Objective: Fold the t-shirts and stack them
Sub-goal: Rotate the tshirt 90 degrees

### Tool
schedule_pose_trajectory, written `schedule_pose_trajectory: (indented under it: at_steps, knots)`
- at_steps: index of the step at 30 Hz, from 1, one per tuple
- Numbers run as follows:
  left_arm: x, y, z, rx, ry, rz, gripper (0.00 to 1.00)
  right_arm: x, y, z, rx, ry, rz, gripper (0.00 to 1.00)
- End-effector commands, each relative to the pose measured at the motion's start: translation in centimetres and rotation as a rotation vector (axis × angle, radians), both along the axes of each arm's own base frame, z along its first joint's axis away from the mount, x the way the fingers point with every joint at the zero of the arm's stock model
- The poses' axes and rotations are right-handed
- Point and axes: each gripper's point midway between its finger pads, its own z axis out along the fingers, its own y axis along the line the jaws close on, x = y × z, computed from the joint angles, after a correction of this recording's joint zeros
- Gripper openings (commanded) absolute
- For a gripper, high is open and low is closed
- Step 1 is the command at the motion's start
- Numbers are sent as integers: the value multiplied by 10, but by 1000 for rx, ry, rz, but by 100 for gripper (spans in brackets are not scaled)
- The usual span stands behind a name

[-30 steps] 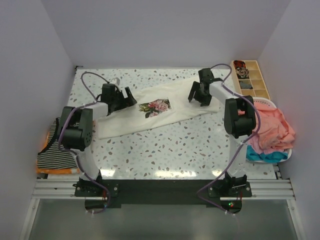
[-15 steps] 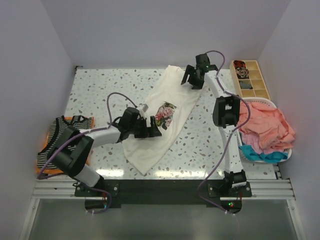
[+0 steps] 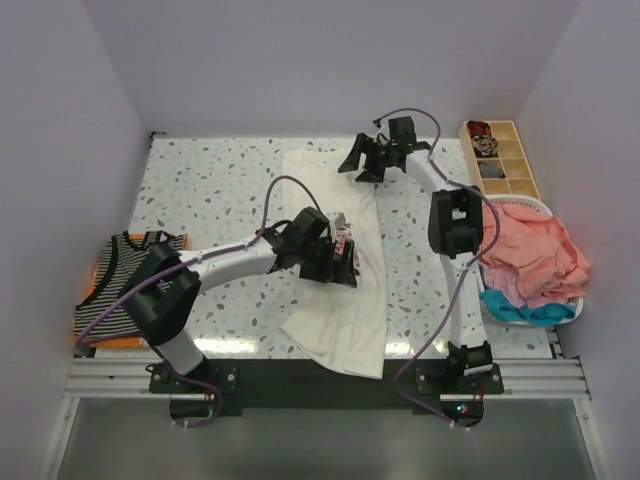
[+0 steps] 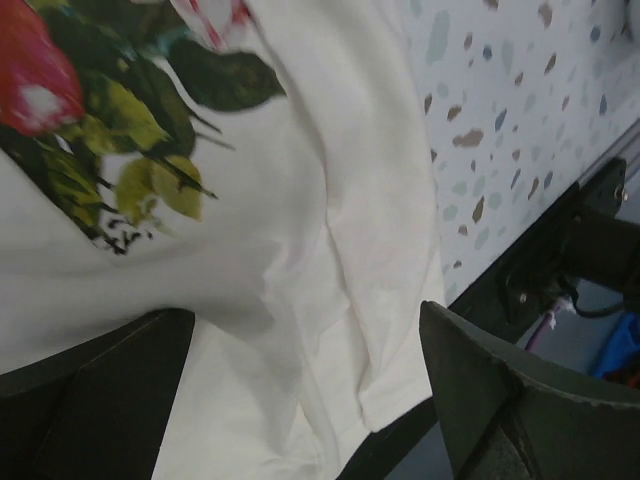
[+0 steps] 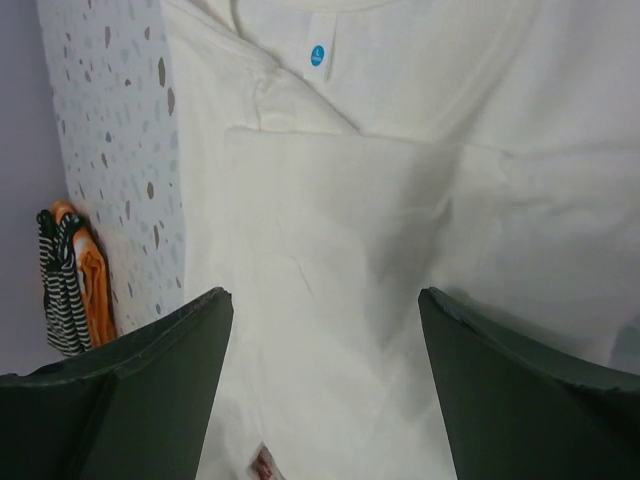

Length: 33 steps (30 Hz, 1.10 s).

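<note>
Within the last second the cream shirt [image 3: 335,320] has swung from lying across the desk [image 3: 220,190] to lying lengthwise. The left hand [image 3: 338,262] has come in from the far left to the middle, and the right hand [image 3: 362,165] has gone out toward the back.

The shirt's long axis now runs from the far side of the desk to its near edge. The collar is at the far end and the hem reaches the front rail. The left hand hovers over the rose print [image 4: 60,90] with its fingers [image 4: 100,400] spread wide and cloth below them, nothing pinched. The right hand hangs above the collar end, where the size label [image 5: 317,54] shows. Its fingers [image 5: 130,400] are also wide apart and hold nothing.

So each hand sits over one part of the same axis, the right nearer the shoulders and the left nearer the chest and hem. A fold would probably start by taking the long side edges, which lie to either side of both hands.

The striped shirt [image 3: 120,290] lies well apart at the left edge, and the pink shirts [image 3: 540,255] are heaped in the basket [image 3: 530,207] on the right.
</note>
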Motion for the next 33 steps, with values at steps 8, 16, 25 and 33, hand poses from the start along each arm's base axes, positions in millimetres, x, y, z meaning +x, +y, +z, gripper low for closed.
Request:
schedule_pose_trajectory:
  at_steps: [8, 16, 25, 33]
  knots:
    - [175, 81, 125, 2, -510, 265, 100, -65, -87, 157, -198, -293, -206, 81]
    - [273, 17, 114, -147, -556, 137, 100, -189, -78, 119, -220, -171, -136, 81]
    - [327, -11, 14, -160, -421, 71, 100, -309, -59, 47, -236, 56, 56, 81]
    - [387, 11, -19, -193, -442, 103, 100, -370, -51, 8, -180, 212, 144, 81]
